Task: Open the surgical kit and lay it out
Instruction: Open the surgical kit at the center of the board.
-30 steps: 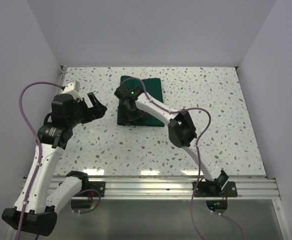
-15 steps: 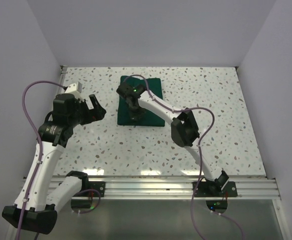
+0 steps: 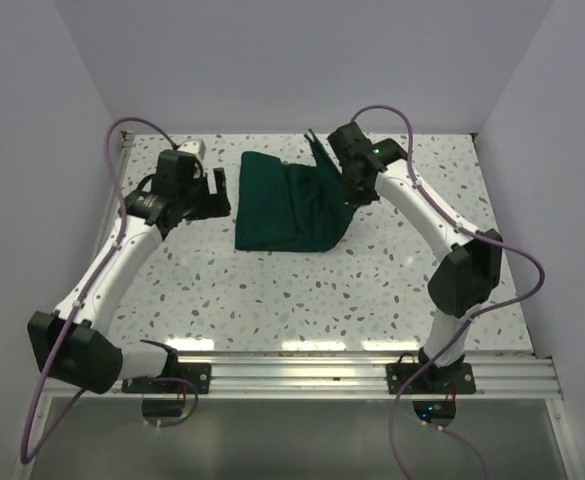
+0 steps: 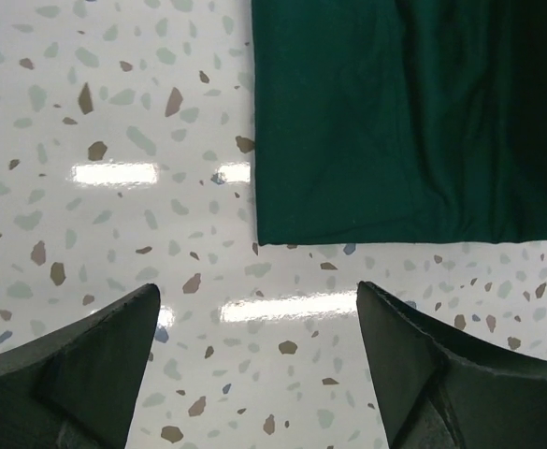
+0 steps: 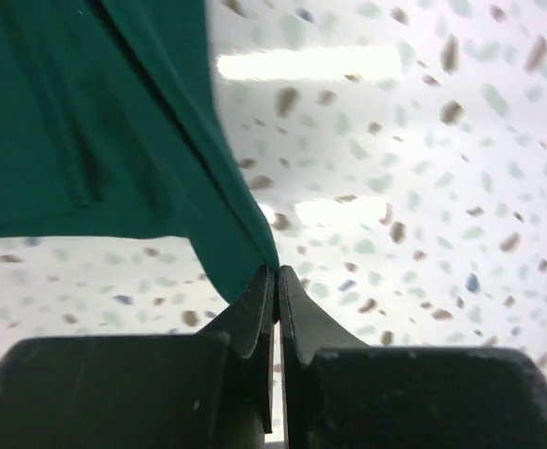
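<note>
The surgical kit is a dark green cloth bundle [image 3: 277, 205] lying on the speckled table [image 3: 272, 290]. Whatever it wraps is hidden. My right gripper [image 3: 328, 156] is shut on a corner of the cloth and holds one flap lifted up and pulled to the right. In the right wrist view the fingertips [image 5: 276, 273] pinch the cloth [image 5: 95, 112] at its tip. My left gripper [image 3: 221, 193] stands open just left of the bundle, not touching it. In the left wrist view its fingers [image 4: 77, 365] frame bare table below the cloth's edge [image 4: 404, 122].
White walls close the table at the back [image 3: 292, 70] and on both sides. A metal rail [image 3: 302, 370] runs along the near edge. Purple cables [image 3: 122, 150] loop off both arms.
The right gripper shut on the cloth atop the bundle and swung back and right, unfolding a flap. The left arm reached forward and right to the bundle's left edge.
</note>
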Tool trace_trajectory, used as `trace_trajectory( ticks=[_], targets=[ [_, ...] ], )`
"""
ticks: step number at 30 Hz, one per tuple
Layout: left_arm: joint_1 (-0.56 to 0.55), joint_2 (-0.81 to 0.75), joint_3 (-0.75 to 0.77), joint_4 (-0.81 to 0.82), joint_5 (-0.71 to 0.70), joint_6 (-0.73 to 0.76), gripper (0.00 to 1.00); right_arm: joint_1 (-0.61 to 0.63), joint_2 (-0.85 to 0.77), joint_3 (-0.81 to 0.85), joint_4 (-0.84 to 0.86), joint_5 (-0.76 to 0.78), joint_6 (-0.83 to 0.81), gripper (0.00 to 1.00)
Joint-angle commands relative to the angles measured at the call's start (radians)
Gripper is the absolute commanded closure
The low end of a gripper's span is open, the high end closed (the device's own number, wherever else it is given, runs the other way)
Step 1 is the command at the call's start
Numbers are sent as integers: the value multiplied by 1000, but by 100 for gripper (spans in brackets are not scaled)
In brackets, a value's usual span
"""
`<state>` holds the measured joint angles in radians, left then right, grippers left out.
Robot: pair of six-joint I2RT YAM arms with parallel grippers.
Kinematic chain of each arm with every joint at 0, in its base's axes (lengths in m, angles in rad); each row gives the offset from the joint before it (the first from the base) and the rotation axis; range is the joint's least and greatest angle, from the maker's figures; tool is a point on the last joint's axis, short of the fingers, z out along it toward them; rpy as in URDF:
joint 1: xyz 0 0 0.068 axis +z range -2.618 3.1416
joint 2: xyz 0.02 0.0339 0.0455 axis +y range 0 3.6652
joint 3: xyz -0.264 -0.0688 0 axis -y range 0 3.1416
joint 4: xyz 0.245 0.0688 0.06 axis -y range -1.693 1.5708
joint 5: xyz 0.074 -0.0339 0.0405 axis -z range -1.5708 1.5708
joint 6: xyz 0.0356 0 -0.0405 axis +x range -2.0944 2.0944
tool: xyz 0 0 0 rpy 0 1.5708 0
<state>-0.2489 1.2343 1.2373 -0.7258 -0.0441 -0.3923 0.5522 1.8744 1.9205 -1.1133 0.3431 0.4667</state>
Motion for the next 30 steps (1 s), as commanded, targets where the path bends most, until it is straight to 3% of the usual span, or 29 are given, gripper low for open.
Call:
trace_trajectory(
  ticks=[1,4,5,6,7,8,10,16,25,28,29,30],
  targets=[
    [-76,105,54,81,-49,40,11,-18,-64,-168,1,108,27,100],
    [-147,273,109,92,-79,35,14,-72,-116,-306,-16,168,65,100],
    [-167,309,141,92,-97,33,15,-87,-127,-364,-22,180,82,91],
    [-214,377,174,92,-106,32,15,-121,-144,-406,-35,183,89,53],
    [-237,411,189,89,-115,30,15,-133,-153,-406,-39,189,90,34],
    [-262,445,206,89,-140,32,16,-146,-167,-435,-43,203,99,19],
    [-329,511,240,75,-172,27,15,-173,-204,-451,-57,240,99,4],
    [-412,770,404,8,-280,-10,18,-205,-284,-399,-71,295,41,2],
    [-428,982,556,-43,-323,7,23,-222,-325,-365,-80,295,-14,2],
    [-428,1008,590,-73,-332,9,44,-229,-334,-362,-77,300,-25,2],
    [-426,1007,596,-75,-333,10,60,-230,-334,-360,-76,301,-31,2],
    [-428,1005,600,-80,-332,13,68,-232,-330,-359,-71,303,-34,2]
  ],
)
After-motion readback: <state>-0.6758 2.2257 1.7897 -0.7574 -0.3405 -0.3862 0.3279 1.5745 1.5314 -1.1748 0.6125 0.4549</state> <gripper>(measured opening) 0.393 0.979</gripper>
